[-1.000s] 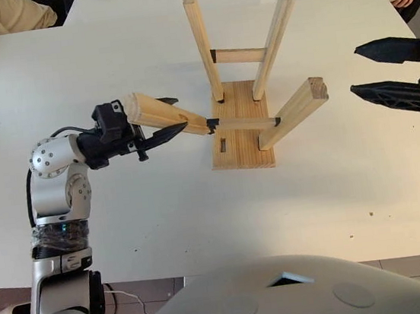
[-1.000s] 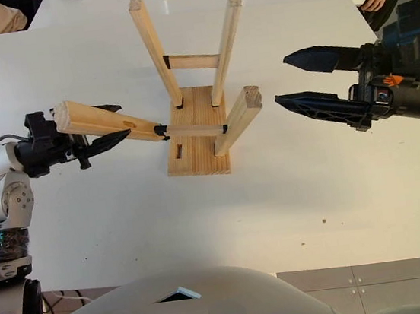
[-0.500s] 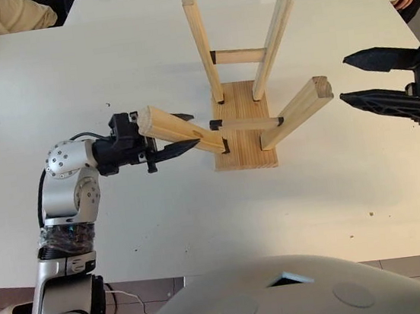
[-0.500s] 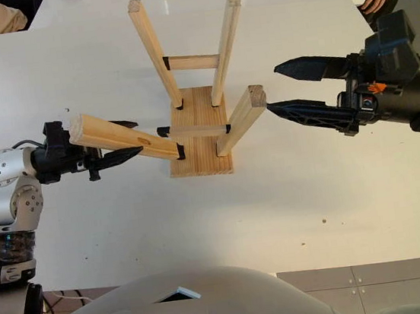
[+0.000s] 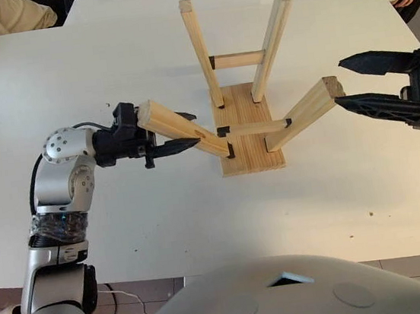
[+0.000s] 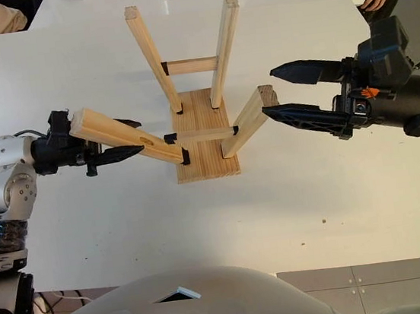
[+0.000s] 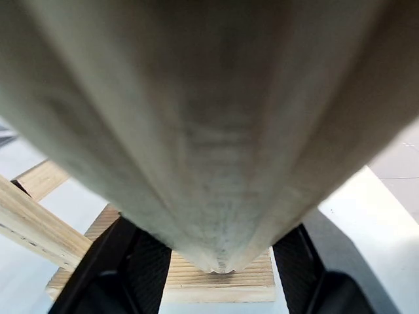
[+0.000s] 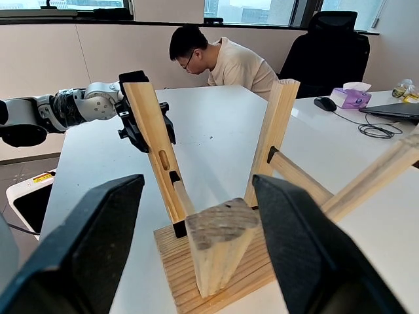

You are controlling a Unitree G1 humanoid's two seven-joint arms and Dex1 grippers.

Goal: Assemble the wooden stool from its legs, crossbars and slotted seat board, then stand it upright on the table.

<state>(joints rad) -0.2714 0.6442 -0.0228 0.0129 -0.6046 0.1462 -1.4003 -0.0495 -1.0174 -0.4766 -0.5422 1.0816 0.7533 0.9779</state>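
Stool [image 5: 245, 114] parts sit on the white table [image 5: 106, 62], and we take the flat seat board [image 5: 252, 156] as our landmark. Two far legs [image 5: 201, 51] stand up from the board's far end, joined by a crossbar [image 5: 236, 59]. Over the board's near half, a second crossbar [image 5: 256, 127] is joined to only the right one of two legs that lean outward. The left leg [image 5: 166, 122] tilts away to the board's left, and our left gripper [image 5: 189, 130] is clamped around it near its free end. The right leg [image 5: 304, 111] slants off to the board's right, where our right gripper [image 5: 338, 80] has its fingers spread wide on either side of that leg's free end.
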